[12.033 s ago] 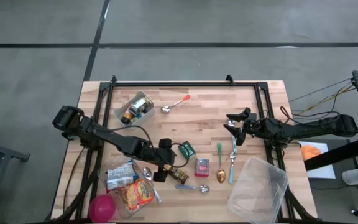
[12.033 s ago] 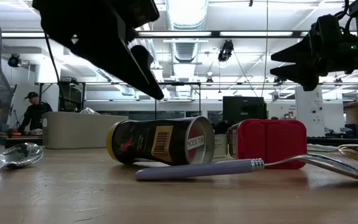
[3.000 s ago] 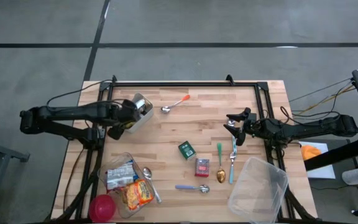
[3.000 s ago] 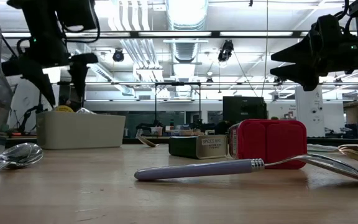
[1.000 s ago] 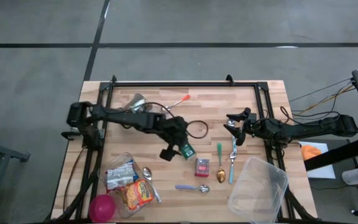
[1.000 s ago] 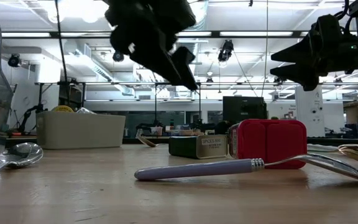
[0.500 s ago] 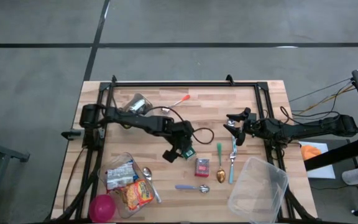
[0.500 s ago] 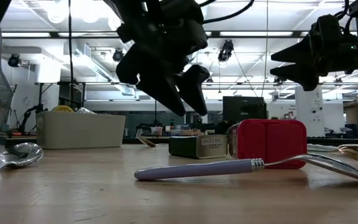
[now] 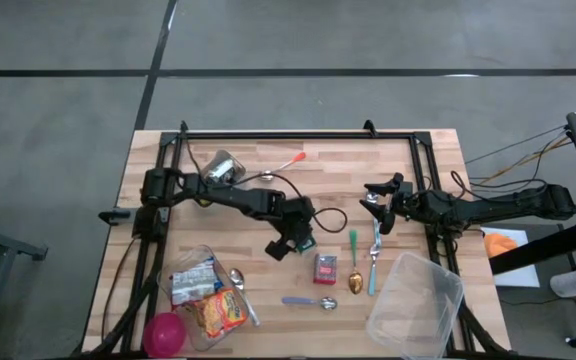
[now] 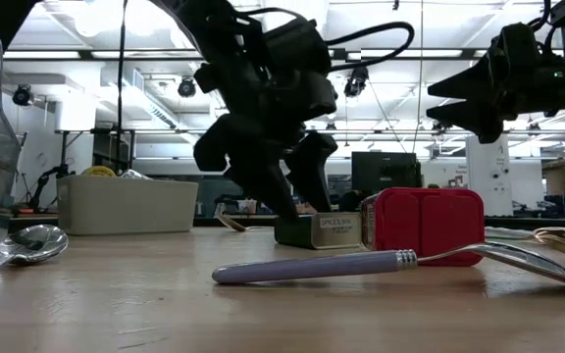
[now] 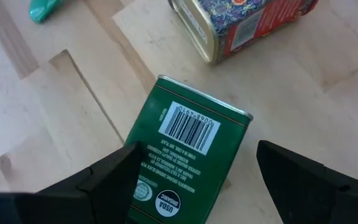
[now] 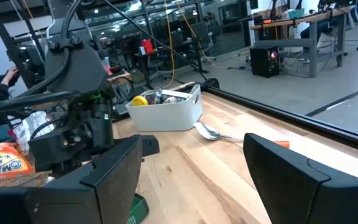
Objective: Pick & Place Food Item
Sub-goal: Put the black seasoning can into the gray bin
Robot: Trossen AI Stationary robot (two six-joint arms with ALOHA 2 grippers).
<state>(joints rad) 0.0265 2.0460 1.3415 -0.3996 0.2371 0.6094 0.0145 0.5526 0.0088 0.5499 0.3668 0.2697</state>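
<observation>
Viewed from above: wooden table (image 9: 268, 200) with left gripper (image 9: 293, 240) lowered near the centre, straddling the green tin (image 9: 305, 241). Half a second before, hovered a little higher over that tin; a second before, hung farther toward 10 o'clock and clearly above it. Three seconds back, was out at the white bin (image 9: 221, 166) near the 10 o'clock corner. Jaws stood wide apart, one finger (image 11: 114, 171) on each side of the tin, holding nothing; whether either finger touched the tin could not be told. Tin lay flat, barcode up, in the same spot as earlier.

Just beside the tin toward 4 o'clock: red tin (image 9: 325, 268), unmoved. Toward 5 o'clock from it, purple-handled spoon (image 9: 308, 301). At 3 o'clock from the tin, green-handled gold spoon (image 9: 355, 283), unchanged. Orange-handled spoon (image 9: 282, 166) toward 12 o'clock.

Right gripper (image 9: 377, 205) waited at 3 o'clock, raised off the table, jaws spread wide and empty, unchanged across all frames.

Clear plastic container (image 9: 416, 305) at 5 o'clock, snack packets (image 9: 206, 297) and pink bowl (image 9: 165, 332) at 7 o'clock, all as before.
</observation>
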